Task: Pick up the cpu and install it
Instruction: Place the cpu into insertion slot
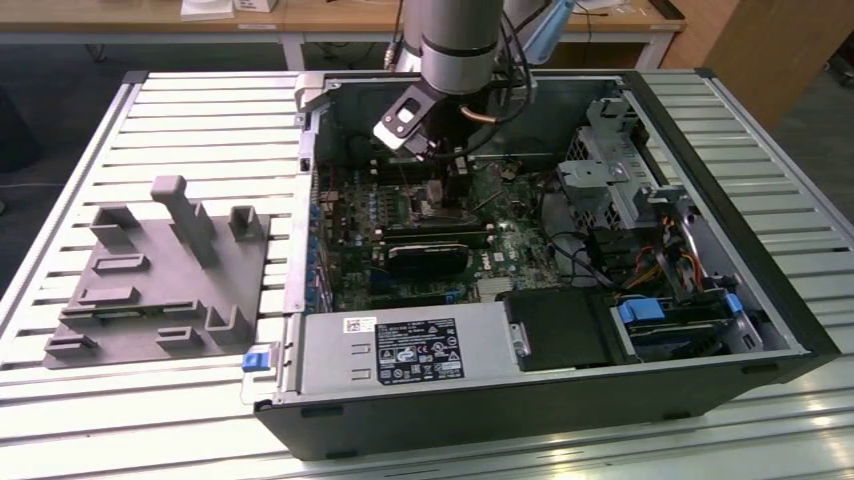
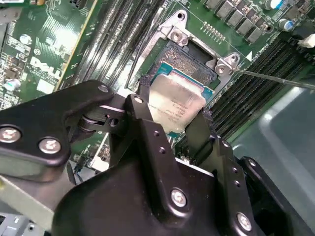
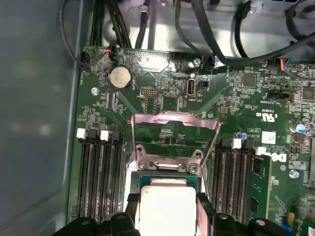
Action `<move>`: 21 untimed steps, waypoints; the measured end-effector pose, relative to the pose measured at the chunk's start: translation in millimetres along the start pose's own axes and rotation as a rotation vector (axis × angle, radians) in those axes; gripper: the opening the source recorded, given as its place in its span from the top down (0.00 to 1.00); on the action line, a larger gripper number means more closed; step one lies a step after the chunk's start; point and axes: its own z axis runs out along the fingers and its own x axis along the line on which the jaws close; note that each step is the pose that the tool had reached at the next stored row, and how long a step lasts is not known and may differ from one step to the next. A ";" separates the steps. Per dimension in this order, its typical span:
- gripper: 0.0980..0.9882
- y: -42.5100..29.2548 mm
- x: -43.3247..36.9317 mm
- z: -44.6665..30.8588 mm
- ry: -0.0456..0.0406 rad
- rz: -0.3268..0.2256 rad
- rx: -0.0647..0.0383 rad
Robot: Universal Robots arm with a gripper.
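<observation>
In both wrist views the cpu point(image 2: 176, 101) point(image 3: 166, 210), a flat square chip with a silver top and a thin green edge, sits between my gripper's two black fingers point(image 2: 145, 105). My gripper point(image 2: 173, 107) point(image 3: 167, 209) is shut on it from two opposite sides. The chip lies slightly tilted right over the open motherboard socket point(image 2: 189, 61), whose metal load plate point(image 3: 174, 129) stands flipped up. I cannot tell whether the chip touches the socket. In the exterior view, my gripper point(image 1: 434, 178) reaches down into the open computer case point(image 1: 694, 300) over the board.
Memory slots point(image 3: 98, 172) flank the socket on both sides. A thin metal lever point(image 2: 275, 78) lies beside it. Cables point(image 3: 197, 24) run along the case wall. A grey fixture block point(image 1: 160, 280) sits on the slatted table at the exterior view's left. A power supply point(image 1: 400, 350) fills the case's near side.
</observation>
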 end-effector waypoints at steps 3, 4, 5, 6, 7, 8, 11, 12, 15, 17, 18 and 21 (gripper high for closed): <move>0.50 -0.2 0.0 -7.1 -0.0003 0.000 0.000; 0.50 -0.2 0.1 -8.7 -0.0002 0.000 0.000; 0.50 -0.2 0.1 -9.0 -0.0002 0.000 0.000; 0.50 -0.2 0.1 -9.0 -0.0002 0.000 0.000; 0.50 -0.2 0.1 -9.0 0.0000 0.000 0.000; 0.50 -0.3 0.1 -9.0 -0.0001 0.000 0.000; 0.50 -1.3 0.1 -7.3 -0.0007 0.006 0.000; 0.50 -2.3 0.2 -6.7 -0.0009 0.013 0.000; 0.50 -3.6 0.3 -5.2 -0.0011 0.020 0.000; 0.50 -3.6 0.3 -3.5 -0.0012 0.022 0.000; 0.50 -3.7 0.3 -2.6 -0.0012 0.023 0.000; 0.50 -3.8 0.3 -0.2 -0.0012 0.024 0.000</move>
